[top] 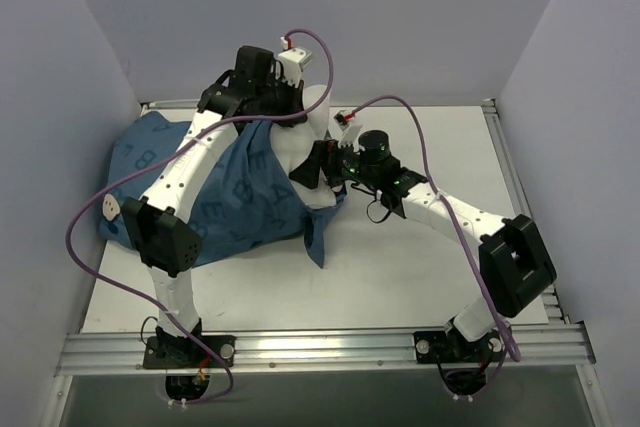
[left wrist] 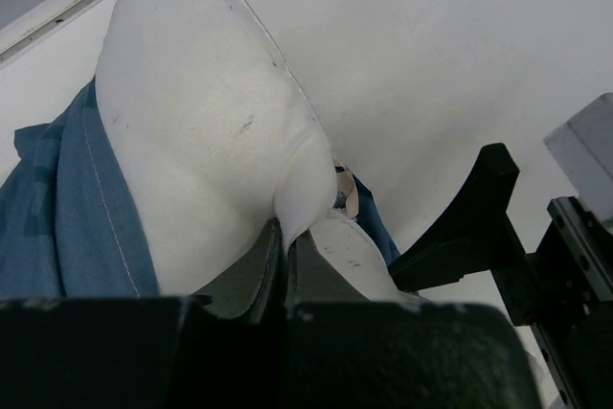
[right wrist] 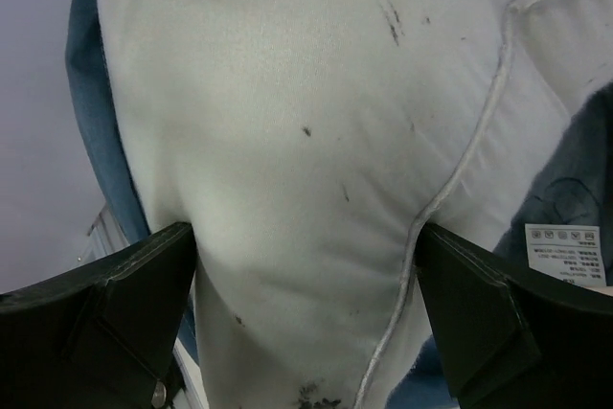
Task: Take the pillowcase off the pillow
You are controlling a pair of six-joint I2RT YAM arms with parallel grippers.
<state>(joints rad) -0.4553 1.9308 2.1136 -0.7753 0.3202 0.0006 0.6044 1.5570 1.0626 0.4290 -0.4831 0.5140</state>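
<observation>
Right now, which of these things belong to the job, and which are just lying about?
Part of the job:
- pillowcase
- pillow
- left pincer, shut on the pillow
- right pincer, open, one finger on either side of the pillow

Just there:
- table
- purple cables

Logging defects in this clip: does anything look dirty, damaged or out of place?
The pillow has small dark smudges on its white fabric, clearest in the right wrist view. Nothing else stands out.
</observation>
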